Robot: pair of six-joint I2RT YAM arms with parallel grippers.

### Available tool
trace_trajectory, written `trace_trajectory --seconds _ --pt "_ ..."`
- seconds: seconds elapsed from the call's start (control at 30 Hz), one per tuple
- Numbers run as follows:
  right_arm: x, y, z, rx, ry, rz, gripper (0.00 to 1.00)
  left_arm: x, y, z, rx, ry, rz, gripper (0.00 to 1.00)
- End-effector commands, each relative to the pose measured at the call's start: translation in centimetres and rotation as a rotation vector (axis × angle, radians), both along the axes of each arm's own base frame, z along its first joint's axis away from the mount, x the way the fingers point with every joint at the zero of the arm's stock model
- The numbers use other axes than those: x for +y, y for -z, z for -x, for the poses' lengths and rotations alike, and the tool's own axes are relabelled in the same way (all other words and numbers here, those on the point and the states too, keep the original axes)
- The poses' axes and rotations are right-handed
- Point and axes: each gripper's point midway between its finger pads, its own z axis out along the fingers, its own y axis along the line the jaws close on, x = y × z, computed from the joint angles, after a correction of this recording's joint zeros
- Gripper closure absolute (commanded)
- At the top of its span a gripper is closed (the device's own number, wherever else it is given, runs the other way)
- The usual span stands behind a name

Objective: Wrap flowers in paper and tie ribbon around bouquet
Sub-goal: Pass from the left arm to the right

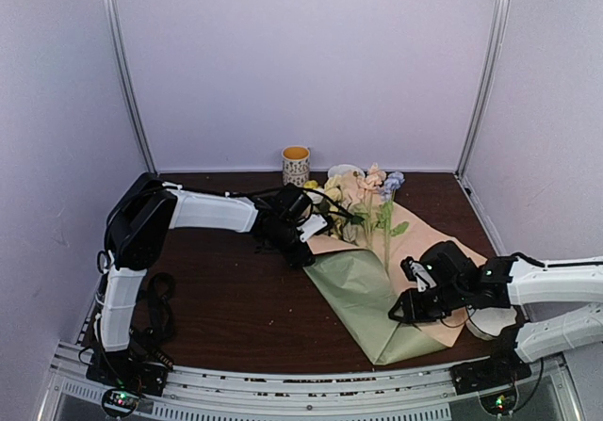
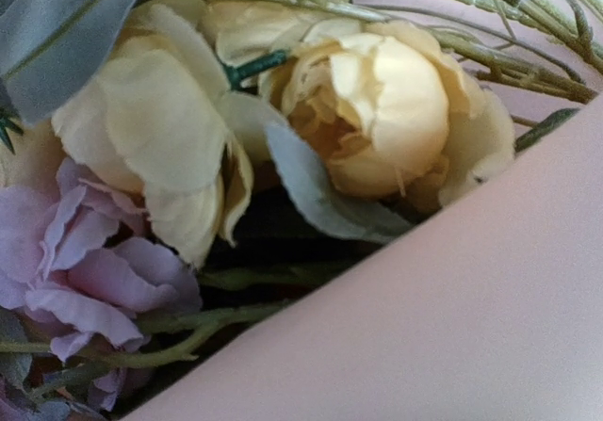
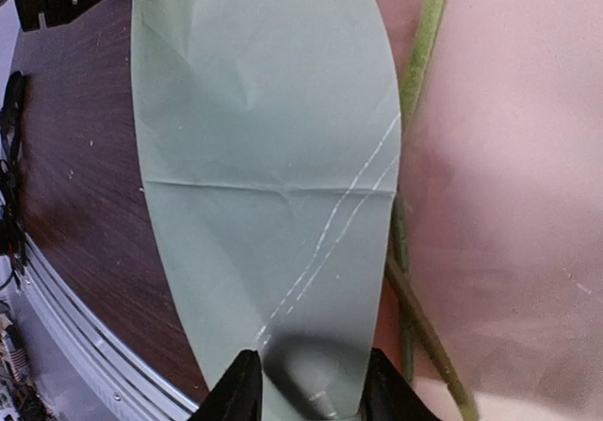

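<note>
Top external view is showing the left tool (image 1: 300,239) sitting close against the flowers (image 1: 369,187) at the far left edge of the paper (image 1: 443,242); whether its jaws are gripping I cannot tell. Rightward, the sage flap (image 3: 273,157) is lying folded in beside the stems (image 3: 417,91), the right tool (image 3: 306,393) standing part-open astride its near tip, pinching nothing. Thin, light and crease-prone, the sheet is likely wanting a gentle edge pinch.

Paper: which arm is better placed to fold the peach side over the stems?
Likely right: the right end effector is open at the paper's near end; the left end effector is among the flowers.
</note>
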Motion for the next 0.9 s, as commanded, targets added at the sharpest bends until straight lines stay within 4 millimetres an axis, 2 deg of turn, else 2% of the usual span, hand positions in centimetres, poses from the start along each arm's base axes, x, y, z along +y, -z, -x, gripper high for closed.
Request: trace_trajectory --seconds 0.0,0.07,0.17,0.4,0.5,0.63,0.87 --pt "-0.9 0.7 -0.8 -0.024 0.036 0.029 0.81 3.0 4.2 1.8 0.083 0.005 -0.133 0.43" --pt "-1.3 1.0 -0.9 -0.026 0.048 0.041 0.92 2.9 3.8 1.7 0.077 0.006 -0.124 0.43" --pt "-2.1 1.8 -0.7 -0.014 0.064 0.071 1.00 2.4 2.3 1.6 0.058 0.011 -0.084 0.40" --pt "-3.0 3.0 -0.1 0.011 0.081 0.090 1.00 0.6 -4.6 0.6 -0.044 0.027 0.053 0.35" --pt "-2.8 3.5 0.2 0.027 0.074 0.082 1.00 -0.2 -6.7 -0.1 -0.075 0.032 0.093 0.33" --pt "-2.6 3.9 0.4 0.041 0.066 0.074 1.00 -0.9 -8.0 -1.8 -0.106 0.013 0.110 0.32" --pt "-2.9 4.4 0.9 0.056 0.058 0.079 1.00 -1.2 -8.5 -5.1 -0.128 -0.043 0.105 0.31"
